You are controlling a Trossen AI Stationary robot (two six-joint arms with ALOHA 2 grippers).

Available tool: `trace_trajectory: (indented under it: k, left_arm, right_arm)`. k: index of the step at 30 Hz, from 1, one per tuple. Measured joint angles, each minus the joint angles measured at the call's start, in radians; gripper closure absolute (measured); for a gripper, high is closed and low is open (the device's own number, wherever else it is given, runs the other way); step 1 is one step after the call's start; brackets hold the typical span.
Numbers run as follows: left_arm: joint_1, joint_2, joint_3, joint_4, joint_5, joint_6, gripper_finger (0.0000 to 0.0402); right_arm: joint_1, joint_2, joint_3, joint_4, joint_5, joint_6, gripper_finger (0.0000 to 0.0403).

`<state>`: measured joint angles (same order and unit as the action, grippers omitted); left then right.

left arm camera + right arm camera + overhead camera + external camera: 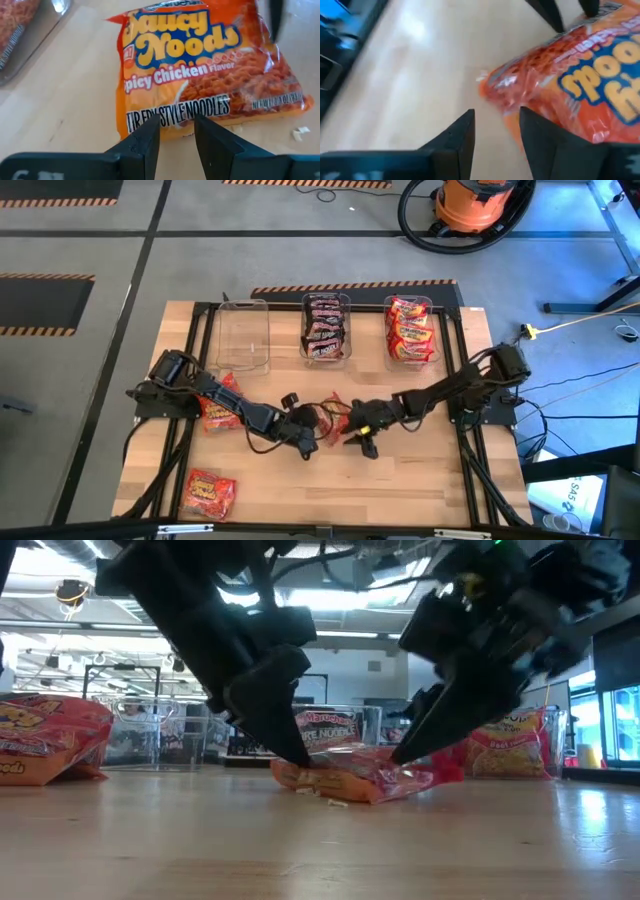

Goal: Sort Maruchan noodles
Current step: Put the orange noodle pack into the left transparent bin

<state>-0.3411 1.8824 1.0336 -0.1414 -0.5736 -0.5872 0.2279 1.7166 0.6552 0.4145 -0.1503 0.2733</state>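
An orange Maruchan noodles packet (330, 420) (200, 75) lies flat on the wooden table's middle, its printed face up. My left gripper (177, 127) (306, 442) comes at one long edge of it, slanting down, open, with nothing between its fingers. My right gripper (497, 125) (354, 436) comes at a short end, slanting down too, also open. In the low view both sets of fingertips reach down to the packet (360, 778) from either side. My left gripper has its fingertips (150, 131) at the packet's long edge (170, 120), slanting down from the table's left; I cannot tell whether they touch. My right gripper has one finger (545, 135) beside the packet's crinkled end (510, 90); I cannot tell whether it touches.
Three clear bins stand along the far edge: one bare (245, 335), one with dark packets (326, 328), one with red packets (410, 330). A loose packet (222, 408) lies under my left arm, another (210, 493) at the near left. Noodle crumbs (300, 132) lie beside the packet.
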Motion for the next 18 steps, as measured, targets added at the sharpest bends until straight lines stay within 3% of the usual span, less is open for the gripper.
trace_trajectory:
  k: [4, 11, 14, 18]
  left_arm:
    - [-0.03, -0.031, 0.001, 0.003, -0.004, -0.013, 0.0287]
    - [-0.081, -0.074, 0.001, 0.068, -0.012, -0.005, 0.0287]
    - [-0.08, -0.059, 0.001, 0.096, -0.008, -0.005, 0.0287]
    - [-0.073, -0.017, 0.001, 0.127, -0.014, -0.005, 0.0287]
  right_arm:
    - [0.008, -0.086, 0.001, -0.037, 0.004, 0.102, 0.0237]
    - [-0.049, -0.235, 0.001, -0.201, 0.109, 0.201, 0.0117]
    - [-0.108, -0.244, -0.001, -0.253, 0.14, 0.248, 0.0077]
    - [-0.194, -0.196, 0.0, -0.278, 0.061, 0.297, 0.0054]
